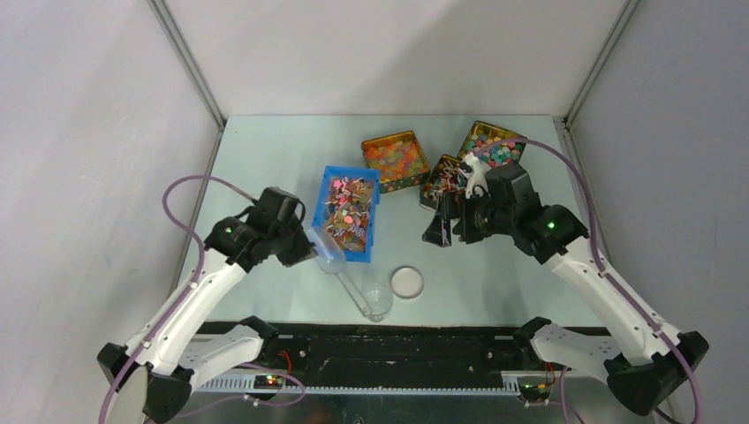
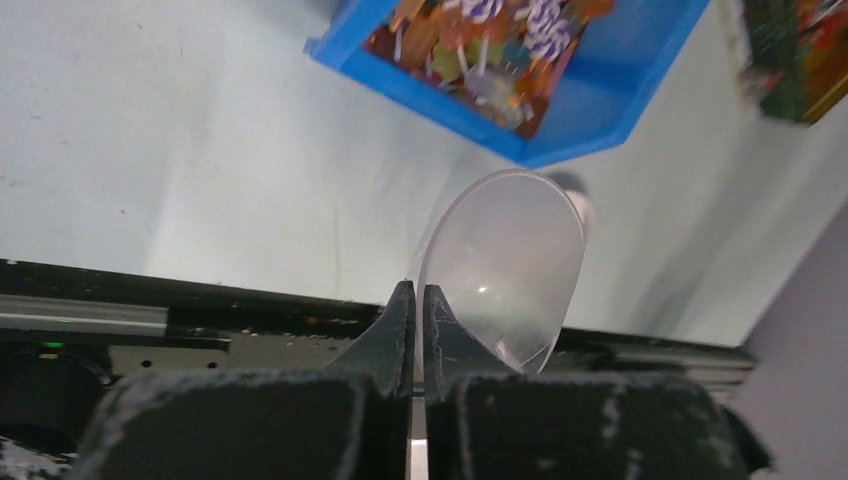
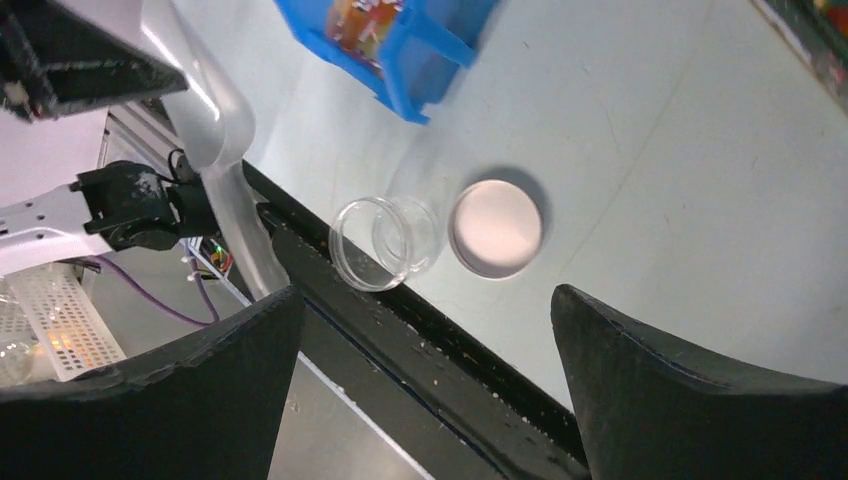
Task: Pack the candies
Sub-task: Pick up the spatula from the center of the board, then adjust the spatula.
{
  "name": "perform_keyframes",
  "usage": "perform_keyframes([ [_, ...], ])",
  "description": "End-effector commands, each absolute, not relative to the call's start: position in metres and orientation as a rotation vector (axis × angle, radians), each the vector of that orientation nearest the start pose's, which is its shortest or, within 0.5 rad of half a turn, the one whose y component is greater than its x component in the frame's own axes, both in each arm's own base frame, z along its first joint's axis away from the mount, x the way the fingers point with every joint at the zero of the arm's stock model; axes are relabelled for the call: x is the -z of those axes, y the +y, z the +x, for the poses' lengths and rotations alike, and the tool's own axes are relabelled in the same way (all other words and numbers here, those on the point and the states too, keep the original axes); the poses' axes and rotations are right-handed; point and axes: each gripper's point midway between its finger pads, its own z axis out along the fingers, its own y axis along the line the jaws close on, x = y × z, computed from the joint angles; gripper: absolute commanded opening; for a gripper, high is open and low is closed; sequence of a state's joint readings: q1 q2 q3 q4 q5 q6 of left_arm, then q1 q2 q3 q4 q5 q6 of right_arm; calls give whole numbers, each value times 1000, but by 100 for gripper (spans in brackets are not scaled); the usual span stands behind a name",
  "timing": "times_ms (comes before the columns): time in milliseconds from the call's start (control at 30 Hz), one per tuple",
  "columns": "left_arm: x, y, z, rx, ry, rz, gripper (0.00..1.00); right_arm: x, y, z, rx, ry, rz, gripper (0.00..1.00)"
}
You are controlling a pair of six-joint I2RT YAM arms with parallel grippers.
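Inside blue bin point(image 1: 376, 212): candies point(image 1: 347, 212), just beyond left pincer point(image 2: 416, 295) (the nearer arm).
Left pincer: clamped on clear scoop point(image 2: 510, 260).
Right pincer point(image 3: 425, 300): agape, empty.
Bin's long axis: near-to-far across worktop.

I get even, fairly bright overhead light on the table point(image 1: 265, 159), with only a soft shadow hugging the lid point(image 3: 497, 228). My left wrist view smears toward the right edge, and the scoop point(image 2: 510, 260) carries a small glint. In the right wrist view the fingers point(image 3: 700, 400) are dark and soft.

no readable text, labels or numbers anywhere.
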State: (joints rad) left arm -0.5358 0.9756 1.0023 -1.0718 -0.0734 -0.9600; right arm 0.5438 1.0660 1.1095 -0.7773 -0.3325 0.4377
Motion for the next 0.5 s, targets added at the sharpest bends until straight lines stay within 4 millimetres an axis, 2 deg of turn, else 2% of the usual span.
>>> perform_keyframes([
  [0, -209, -132, 199, 567, 2463, -814, 0, -278, 220, 204, -852, 2203, -419, 95],
  [133, -224, -125, 208, 559, 2400, -966, 0, -302, 238, 190, -915, 2083, -540, 95],
  [233, -225, -124, 212, 589, 2383, -1054, 0, -310, 254, 176, -935, 2023, -656, 94],
  [333, -223, -122, 213, 598, 2360, -1178, 0, -307, 266, 166, -920, 2003, -741, 94],
  [467, -224, -133, 217, 685, 2379, -1184, 0, -293, 283, 154, -870, 2000, -860, 93],
])
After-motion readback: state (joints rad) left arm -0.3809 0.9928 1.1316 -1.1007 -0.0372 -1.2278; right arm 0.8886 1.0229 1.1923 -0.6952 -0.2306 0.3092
